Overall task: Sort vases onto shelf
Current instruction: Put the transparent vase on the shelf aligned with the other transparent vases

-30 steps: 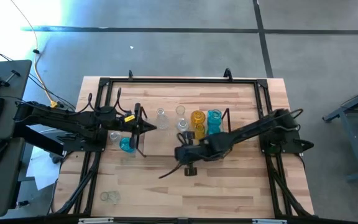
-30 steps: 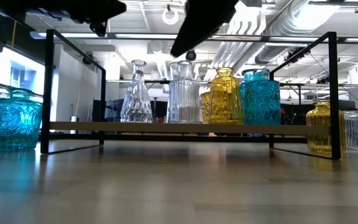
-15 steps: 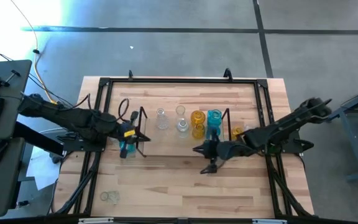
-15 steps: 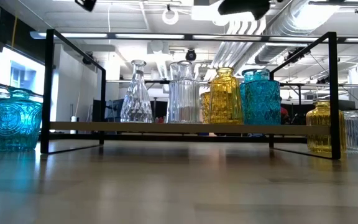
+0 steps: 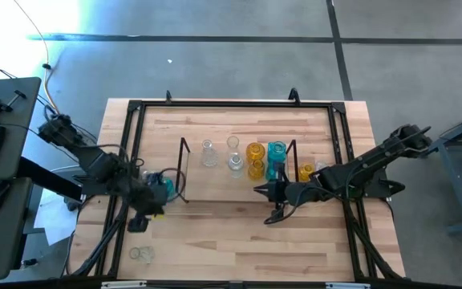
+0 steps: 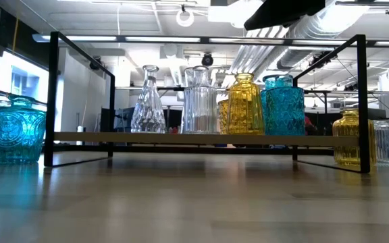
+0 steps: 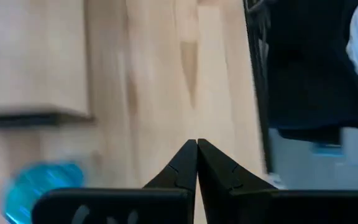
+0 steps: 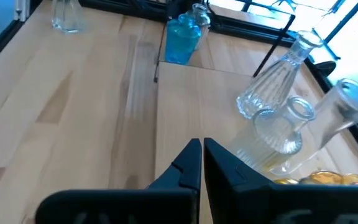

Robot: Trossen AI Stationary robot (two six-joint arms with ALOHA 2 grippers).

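Vases — clear, amber, turquoise glass, narrow-necked — upright on shelf.

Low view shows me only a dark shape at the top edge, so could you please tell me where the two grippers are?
Observer: The left gripper is shut and empty, above bare table wood near the turquoise vase that sits outside the shelf's left end.
Operator: Thank you. And the right one?
Observer: The right gripper is also shut and empty, above the shelf's front edge, pointing along it toward the clear vases.
Operator: Is any vase out of my sight?
Observer: Yes, a small clear vase sits near the table's front-left corner, well away from the shelf.
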